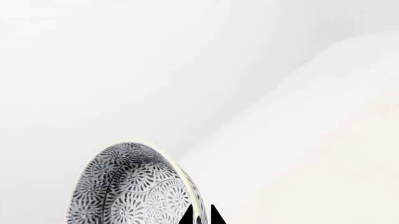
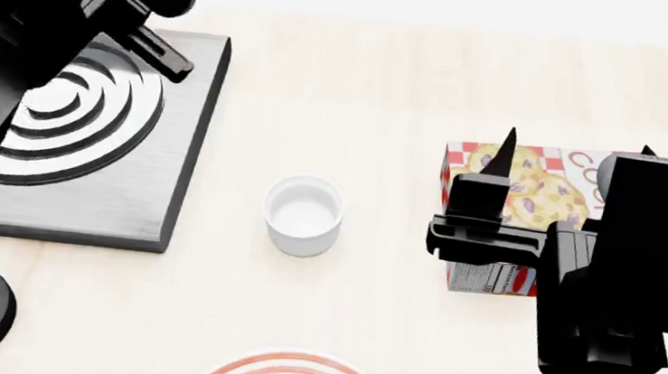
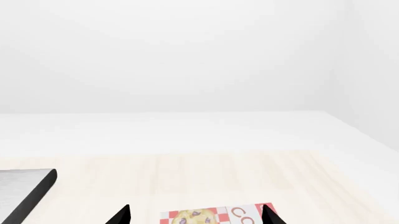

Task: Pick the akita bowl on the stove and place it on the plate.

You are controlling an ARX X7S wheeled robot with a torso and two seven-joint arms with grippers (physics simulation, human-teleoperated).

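Observation:
In the left wrist view the akita bowl (image 1: 128,186), white with a dark floral pattern, is tipped on its side against a plain white background. My left gripper (image 1: 201,217) is shut on its rim, one black tip on each side. The head view hides the bowl behind my left arm (image 2: 72,1), which hangs over the stove (image 2: 129,178); the visible burner rings are bare. The plate (image 2: 292,366), with red rings, peeks in at the near edge. My right gripper (image 3: 194,217) is open and holds nothing, above the cookie box.
A small plain white cup (image 2: 303,213) stands between the stove and a red-checked cookie box (image 2: 528,190). My right arm (image 2: 615,293) fills the near right. A corner of the stove (image 3: 25,191) shows in the right wrist view.

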